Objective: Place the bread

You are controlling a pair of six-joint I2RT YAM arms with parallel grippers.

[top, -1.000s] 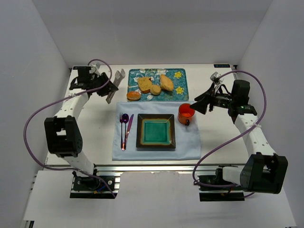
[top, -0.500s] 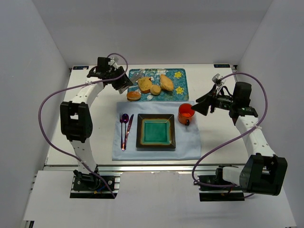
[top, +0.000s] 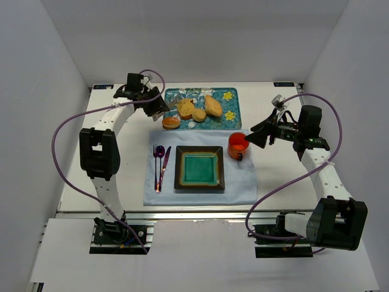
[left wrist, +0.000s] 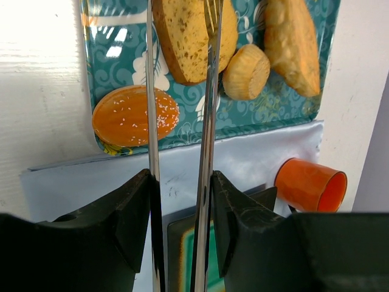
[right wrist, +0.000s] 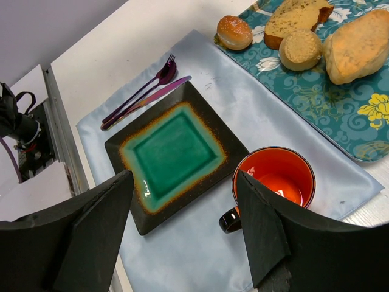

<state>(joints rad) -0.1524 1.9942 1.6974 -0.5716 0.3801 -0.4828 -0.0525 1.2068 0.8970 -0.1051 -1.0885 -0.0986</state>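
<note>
Our left gripper (left wrist: 180, 185) clamps tongs (left wrist: 209, 91); ahead, their blades reach over the bread (left wrist: 182, 42) on the tray (left wrist: 115, 79). Our right gripper (right wrist: 182, 182) gapes.

The tray (right wrist: 304, 91) is teal with pale swirls and yellow flowers. The bread (right wrist: 292, 18) is golden-brown, its crust darker. The plate (right wrist: 152, 121) has a teal centre, orange speckling and a dark rim. The mug (right wrist: 276, 176) is orange, the cloth (right wrist: 200, 255) pale blue, the cutlery (right wrist: 143, 94) seemingly purple.
</note>
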